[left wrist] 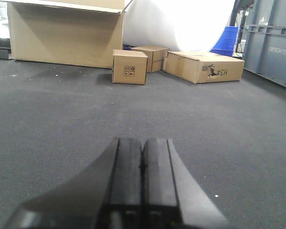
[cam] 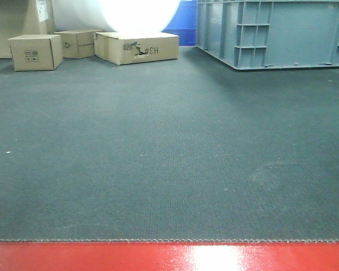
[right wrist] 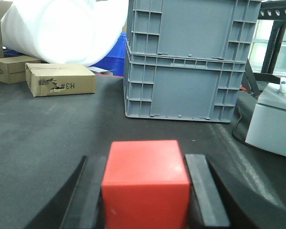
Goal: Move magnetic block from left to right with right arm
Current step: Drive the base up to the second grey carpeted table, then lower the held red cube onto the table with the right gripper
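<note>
Right wrist view: the magnetic block [right wrist: 145,183], a plain red cube, is shown clamped between the two dark fingers [right wrist: 93,191] of the right gripper [right wrist: 145,160], one finger being pressed against each side face, with the top and near faces left exposed. Whether the block is raised off the surface or resting on it cannot be told. Beyond the block, the dark grey mat [right wrist: 47,133] is seen to run up to two stacked grey plastic crates [right wrist: 186,62]. A white box [right wrist: 271,119] is set to their right, and a torn cardboard box [right wrist: 59,78] lies at the far left under a white roll [right wrist: 62,28]. Left wrist view: the left gripper [left wrist: 142,140] is shown with its jaws brought fully together, nothing being held between them, and is pointed across the mat toward a small cardboard box [left wrist: 129,67] well ahead. A large open cardboard box [left wrist: 66,36] is seen behind it to the left. Front view: the mat is bordered at the near edge by a glossy red strip [cam: 101,257]. Along the far edge, three cardboard boxes are grouped at the left, a blue bin [cam: 183,22] is placed behind them, and a crate is set at the right.
</note>
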You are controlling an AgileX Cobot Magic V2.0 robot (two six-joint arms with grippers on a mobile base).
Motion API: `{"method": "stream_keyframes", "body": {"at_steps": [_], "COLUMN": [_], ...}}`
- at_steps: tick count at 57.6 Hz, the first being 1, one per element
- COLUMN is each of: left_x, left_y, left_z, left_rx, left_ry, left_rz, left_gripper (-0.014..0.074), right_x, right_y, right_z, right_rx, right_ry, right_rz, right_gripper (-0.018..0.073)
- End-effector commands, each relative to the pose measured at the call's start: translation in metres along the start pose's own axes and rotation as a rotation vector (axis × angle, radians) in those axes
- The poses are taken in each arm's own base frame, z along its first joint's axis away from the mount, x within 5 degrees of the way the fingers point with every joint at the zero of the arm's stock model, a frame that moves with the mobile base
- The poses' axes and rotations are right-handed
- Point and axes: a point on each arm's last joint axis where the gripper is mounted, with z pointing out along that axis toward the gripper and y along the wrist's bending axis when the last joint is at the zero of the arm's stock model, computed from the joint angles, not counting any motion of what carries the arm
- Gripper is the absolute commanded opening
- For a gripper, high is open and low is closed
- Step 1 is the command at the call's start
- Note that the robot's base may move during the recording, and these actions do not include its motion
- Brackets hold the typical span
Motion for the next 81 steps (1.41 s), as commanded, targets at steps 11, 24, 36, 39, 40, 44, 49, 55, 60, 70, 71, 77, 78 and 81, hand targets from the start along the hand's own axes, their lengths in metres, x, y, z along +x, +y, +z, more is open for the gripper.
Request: {"method": "stream_keyframes", "body": {"at_steps": [11, 24, 36, 39, 40, 44, 49, 55, 60, 70, 71, 77, 78, 81], "left_x": [-0.006, -0.006, -0.006, -0.006, -0.006, -0.006, -0.006, -0.006, -0.006, -0.006, -0.006, -0.006, -0.006, -0.006], "left_y": [0.000, 0.000, 0.000, 0.000, 0.000, 0.000, 0.000, 0.000, 0.000, 0.000, 0.000, 0.000, 0.000, 0.000], "left_z": [-0.001, -0.001, -0.001, -0.001, -0.001, -0.001, -0.001, -0.001, -0.001, -0.001, -0.001, -0.001, -0.001, -0.001], "left_rx": [0.002, 0.002, 0.002, 0.002, 0.002, 0.002, 0.002, 0.002, 0.002, 0.002, 0.002, 0.002, 0.002, 0.002], "left_ry": [-0.093, -0.093, -0.093, -0.093, -0.093, -0.093, -0.093, -0.093, -0.093, -0.093, -0.093, -0.093, -0.093, -0.093], "left_rz": [-0.003, -0.003, -0.003, -0.003, -0.003, -0.003, -0.003, -0.003, -0.003, -0.003, -0.003, -0.003, -0.003, -0.003], "left_gripper": [-0.0126, -0.0126, -0.0126, -0.0126, -0.0126, -0.0126, -0.0126, -0.0126, -0.0126, -0.0126, -0.0126, -0.0126, -0.0126, -0.0126], "right_x": [-0.017, -0.018, -0.012, -0.010, -0.010, -0.006, 0.002, 0.009, 0.016, 0.028, 0.029, 0.035, 0.037, 0.041], "right_y": [0.000, 0.000, 0.000, 0.000, 0.000, 0.000, 0.000, 0.001, 0.004, 0.026, 0.031, 0.057, 0.063, 0.075], "right_z": [0.000, 0.000, 0.002, 0.004, 0.005, 0.013, 0.030, 0.052, 0.074, 0.118, 0.122, 0.147, 0.151, 0.161], "right_rx": [0.006, 0.006, 0.004, 0.003, 0.003, 0.002, 0.000, -0.008, -0.032, -0.147, -0.167, -0.232, -0.237, -0.243], "right_ry": [-0.108, -0.109, -0.065, -0.039, -0.031, 0.016, 0.105, 0.243, 0.342, 0.512, 0.527, 0.621, 0.642, 0.692], "right_rz": [-0.018, -0.018, -0.016, -0.015, -0.015, -0.015, -0.015, -0.020, -0.034, -0.028, -0.032, 0.046, 0.075, 0.134], "right_gripper": [0.0246, 0.0246, 0.0246, 0.0246, 0.0246, 0.0246, 0.0246, 0.0246, 0.0246, 0.0246, 0.0246, 0.0258, 0.0260, 0.0277]}}
